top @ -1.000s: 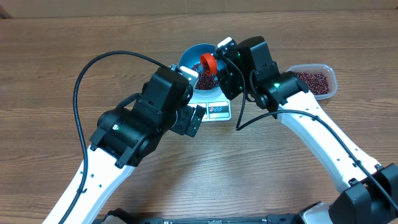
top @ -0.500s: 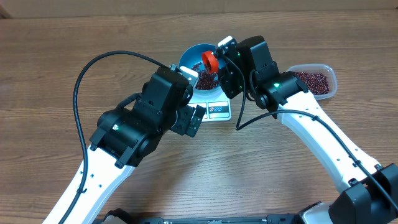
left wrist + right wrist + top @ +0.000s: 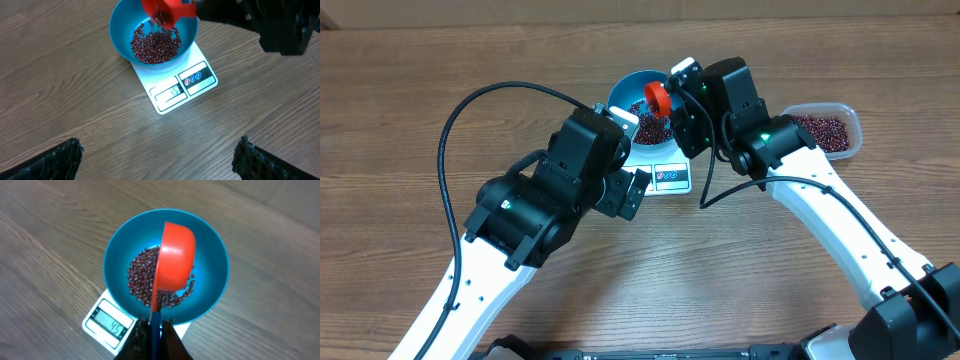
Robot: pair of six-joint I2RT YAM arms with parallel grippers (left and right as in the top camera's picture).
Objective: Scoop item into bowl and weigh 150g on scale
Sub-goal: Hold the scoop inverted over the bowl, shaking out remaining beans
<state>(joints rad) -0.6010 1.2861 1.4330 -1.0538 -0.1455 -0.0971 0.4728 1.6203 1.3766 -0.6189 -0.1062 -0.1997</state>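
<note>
Beans (image 3: 142, 277) lie in a small heap at the bottom of the blue bowl (image 3: 217, 265), and the bowl sits on the white scale (image 3: 109, 321). So part of the job looks done to me: there are beans in the bowl and the scale is weighing them. The little screen (image 3: 116, 326) seems to say 45. That is far under what the task asks for, so I guess many more scoops are needed.

The red scoop (image 3: 175, 250) hangs over the bowl, tipped on its side. The right gripper (image 3: 156, 330) is squeezed tight on the scoop's handle. The left gripper (image 3: 157, 162) is spread wide and holds nothing. It hovers over the table (image 3: 60, 75), near the scale. More beans wait in the clear tub (image 3: 855, 128), out by the right arm and well apart from the scale.

The right wrist view shows the back of the scoop, so I cannot tell from there if beans are inside it. The left wrist view looks at the scoop's mouth, and some beans show there. Only the overhead view shows the tub and both arms, but the screen is too small to read from up there
</note>
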